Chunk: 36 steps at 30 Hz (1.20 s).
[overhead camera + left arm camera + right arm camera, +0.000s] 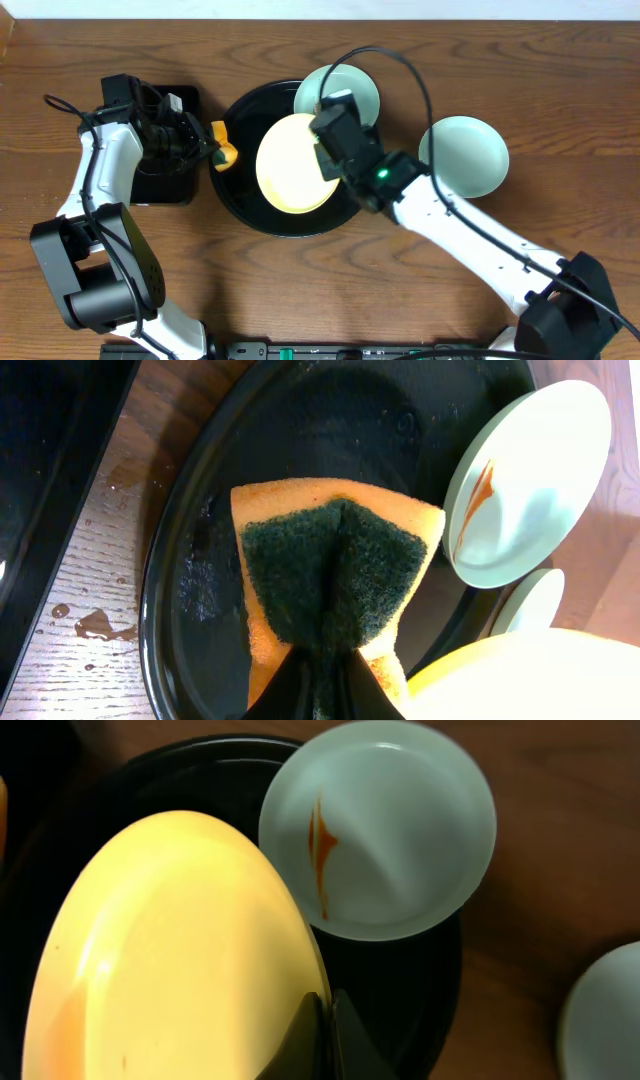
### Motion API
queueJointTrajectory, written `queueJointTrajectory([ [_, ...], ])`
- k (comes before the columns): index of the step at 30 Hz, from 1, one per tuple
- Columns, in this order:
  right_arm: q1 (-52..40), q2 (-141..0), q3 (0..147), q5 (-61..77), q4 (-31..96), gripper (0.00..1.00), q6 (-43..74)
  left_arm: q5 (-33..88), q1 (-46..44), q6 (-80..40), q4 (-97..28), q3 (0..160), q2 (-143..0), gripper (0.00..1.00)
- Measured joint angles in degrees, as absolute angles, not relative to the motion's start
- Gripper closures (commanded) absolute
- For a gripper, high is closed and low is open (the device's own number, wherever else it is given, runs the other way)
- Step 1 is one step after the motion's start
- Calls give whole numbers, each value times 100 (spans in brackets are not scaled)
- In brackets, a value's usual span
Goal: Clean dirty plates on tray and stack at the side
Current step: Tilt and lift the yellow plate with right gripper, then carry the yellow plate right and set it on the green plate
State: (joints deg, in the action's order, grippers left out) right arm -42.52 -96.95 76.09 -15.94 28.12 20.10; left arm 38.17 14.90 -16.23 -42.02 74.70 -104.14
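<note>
While both my arms reach in over the wooden desk (560,60), my right hand (322,1038) is clamped on the pale yellow plate (170,950). Its two dark fingers are pinched on the rim at the plate's 3 o'clock side, as seen from overhead. That plate sits over the middle of the round black tray (240,200), and I cannot tell whether it rests on the tray or is held just above it.

At the tray's 1 o'clock edge lies a pale blue-green plate (400,850). It overlaps the rim and has a thin orange sauce streak left of its centre. A second blue-green plate (463,155) sits on the bare desk at the tray's 3 o'clock, apart from the tray, and looks clean from above.

My left hand (325,672) is closed on an orange sponge (335,575) with a dark green scouring face, squeezing it into a fold. The sponge is over the tray's 9 o'clock edge, where the glossy black surface looks wet. Just outside that edge, small brown drops (95,625) dot the desk. A rectangular black tray (160,175) lies farther out at 9 o'clock, under my left arm.
</note>
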Motion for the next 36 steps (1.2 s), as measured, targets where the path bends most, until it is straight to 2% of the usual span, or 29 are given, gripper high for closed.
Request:
queueJointTrajectory([
  [11,-3457,-9452,7605,-998,2910,99,2106,3710,1490,-1623,-4200,7470,-10414,93],
  [27,-1184,-8757,7583,-963,3999,99,2001,3691,1490,-1621,-4195,7470,-10414,93],
  [36,-126,-8757,6997,-974,3951,99,1872,3688,1490,-1621,-4195,7470,-10414,92],
])
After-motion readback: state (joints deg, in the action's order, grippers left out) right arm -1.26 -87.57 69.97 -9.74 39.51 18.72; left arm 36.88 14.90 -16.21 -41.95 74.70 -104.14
